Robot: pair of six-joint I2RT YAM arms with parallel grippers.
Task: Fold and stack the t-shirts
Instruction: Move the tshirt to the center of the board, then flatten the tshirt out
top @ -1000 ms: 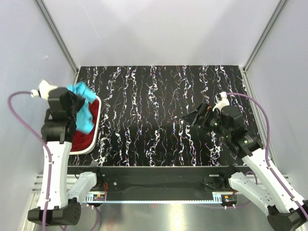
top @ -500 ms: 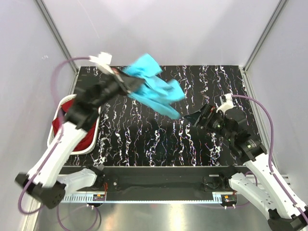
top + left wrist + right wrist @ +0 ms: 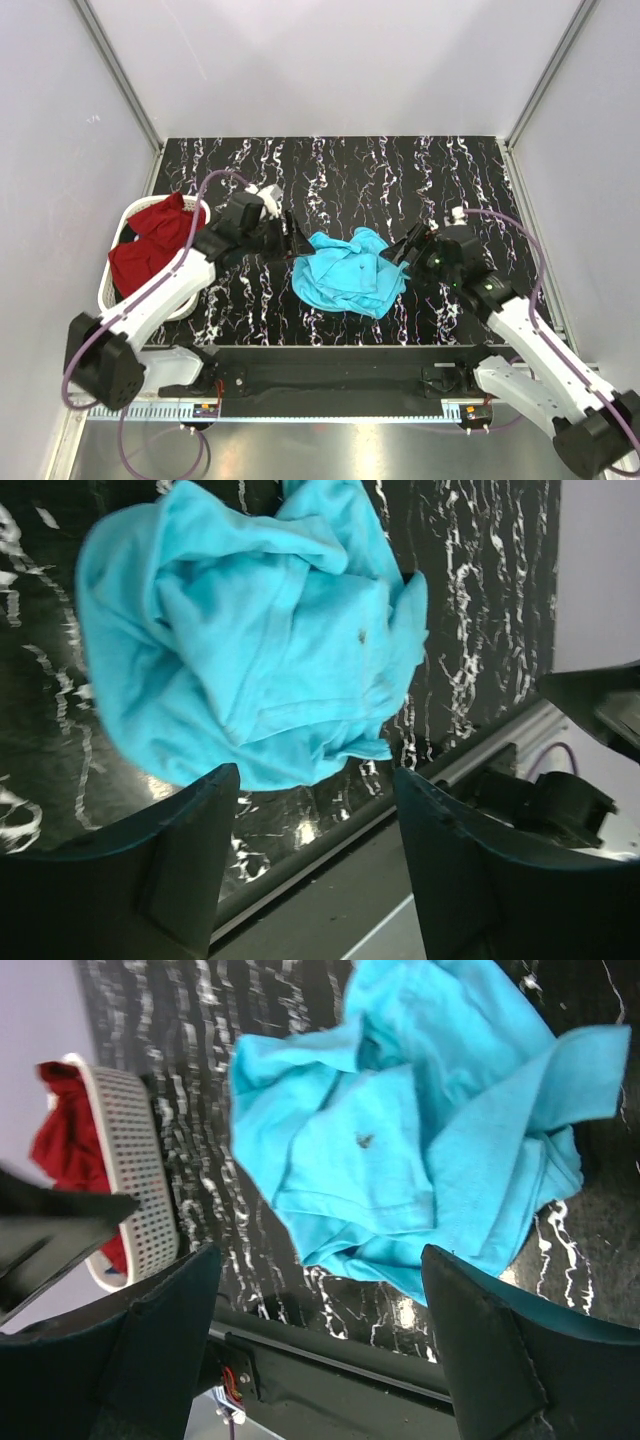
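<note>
The turquoise t-shirt [image 3: 348, 272] lies crumpled in a heap on the middle of the black marbled table [image 3: 400, 170]. My left gripper [image 3: 299, 244] hovers at the shirt's left edge, open and holding nothing. In the left wrist view the shirt [image 3: 250, 640] sits beyond the spread fingers [image 3: 175, 860]. My right gripper [image 3: 406, 250] is open at the shirt's right edge, and the shirt [image 3: 400, 1130] fills that wrist view above the jaws. The dark red t-shirt [image 3: 150, 245] is bunched in the white basket [image 3: 104, 292] at the left.
The basket [image 3: 138, 1170] with the red t-shirt [image 3: 62, 1140] stands against the left wall. Metal frame posts rise at the table's back corners. The table's front rail [image 3: 330, 835] runs close below the turquoise t-shirt.
My left arm swung the turquoise t-shirt from over the basket to the table's middle and let it go. My right gripper lowered toward it.
</note>
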